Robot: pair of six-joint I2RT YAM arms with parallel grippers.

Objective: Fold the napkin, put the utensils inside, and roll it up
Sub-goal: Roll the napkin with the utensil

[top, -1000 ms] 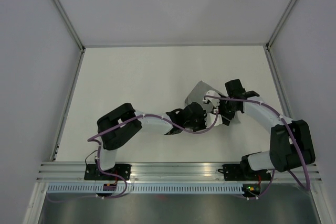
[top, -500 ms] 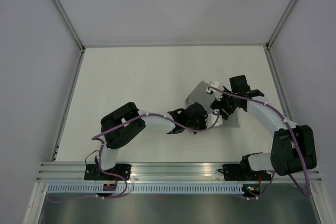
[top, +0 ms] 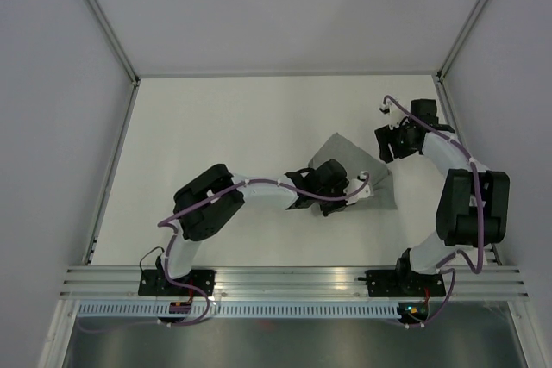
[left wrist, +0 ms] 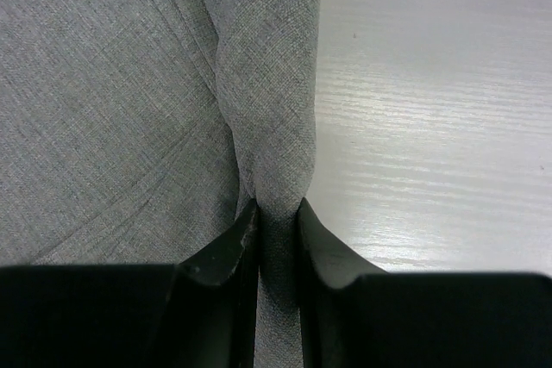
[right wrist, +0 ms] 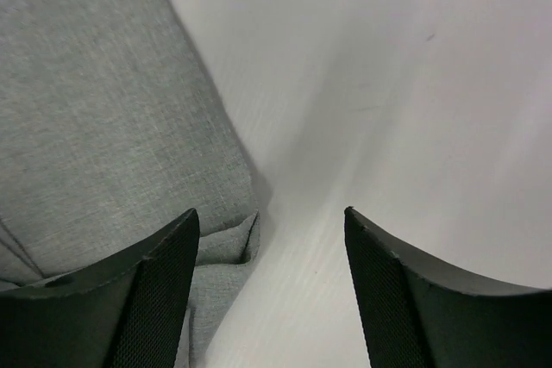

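The grey napkin [top: 378, 187] lies rumpled on the white table, right of centre. My left gripper [top: 343, 194] is shut on a raised fold of it; the left wrist view shows the fold pinched between the black jaws [left wrist: 278, 217], with the napkin [left wrist: 121, 84] spreading to the left. My right gripper [top: 385, 146] is open and empty, just beyond the napkin's far right corner. In the right wrist view its jaws [right wrist: 272, 243] stand wide apart over bare table, with the napkin's edge [right wrist: 103, 109] at the left. No utensils are in view.
White walls with metal corner posts [top: 457, 36] enclose the table on three sides. An aluminium rail [top: 285, 280] carrying both arm bases runs along the near edge. The right arm's elbow [top: 470, 204] stands near the right wall.
My right gripper has left the napkin and moved up and to the right, now open. My left gripper has stayed in place with the fold, and the napkin lies more spread out.
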